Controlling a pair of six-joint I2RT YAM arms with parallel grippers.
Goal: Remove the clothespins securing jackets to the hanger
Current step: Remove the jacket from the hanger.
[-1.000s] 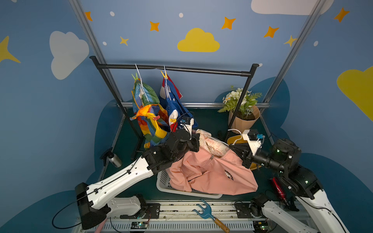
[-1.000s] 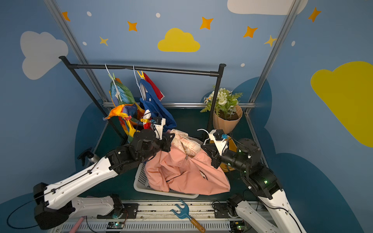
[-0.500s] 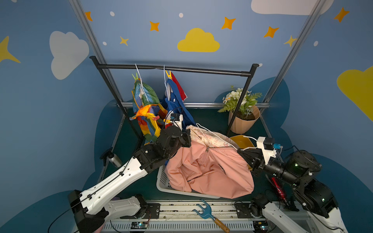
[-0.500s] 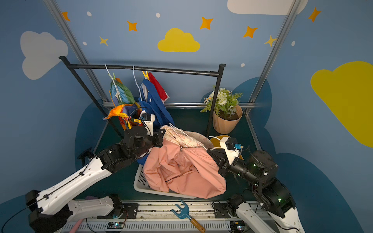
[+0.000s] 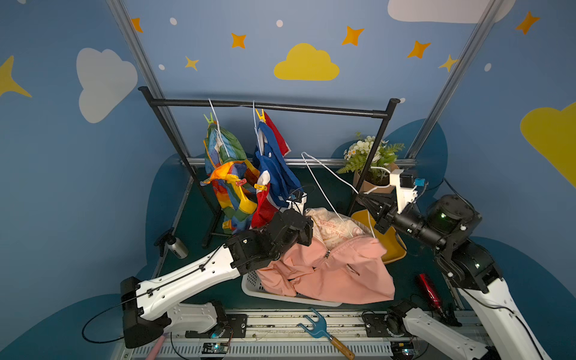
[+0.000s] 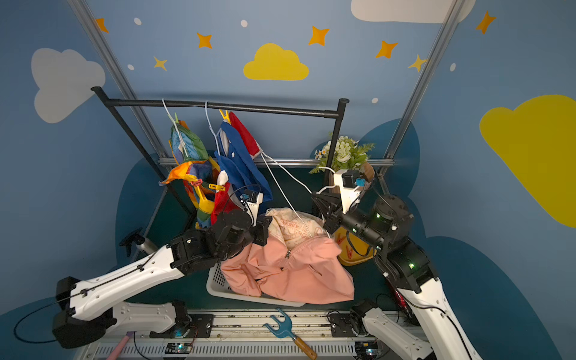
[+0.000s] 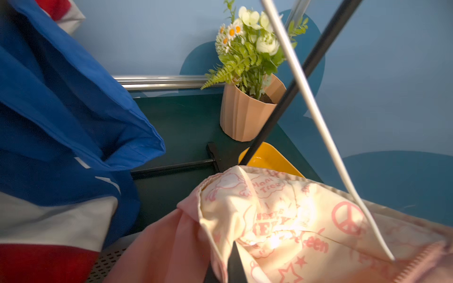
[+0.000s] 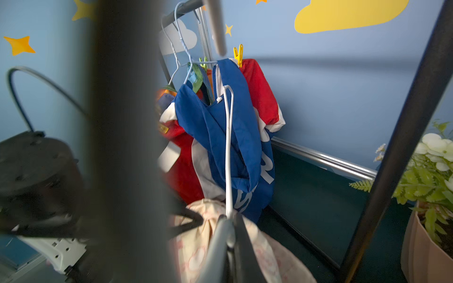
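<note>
Right wrist view gave us the plainest answer: the right end effector (image 8: pixel 230 226) was pinched tight on the thin white wire hanger (image 8: pixel 228 159), high on the wire by the hook, above the plain pink zip jacket (image 5: pixel 336 271). The hanger's hook was off the black metal clothes rail (image 5: pixel 311 109). The left end effector (image 7: pixel 235 267) was clamped narrow on the jacket's cream printed lining (image 7: pixel 282 220) near the collar. We judged that split deliberate: one arm anchored cloth and the other held wire, so hanger and garment could be drawn apart. The jacket lay heaped over the white perforated plastic basket (image 5: pixel 252 280) on the desk, and we saw no peg on it.

Both top views showed the work left. On the rail hung the rainbow-striped jacket (image 5: pixel 227 149) and the blue, white and red jacket (image 5: pixel 274 168). A green clothespin (image 5: pixel 210 119) and a yellow clothespin (image 5: pixel 260 114) clipped their upper shoulders; a red-pink clothespin (image 5: pixel 240 182) and a second yellow clothespin (image 5: pixel 261 187) gripped the lower ones. Beside the right arm sat a yellow plastic tray (image 5: pixel 394 249) holding what looked like red pegs (image 6: pixel 346 247); we took it for the drop-off place.
</note>
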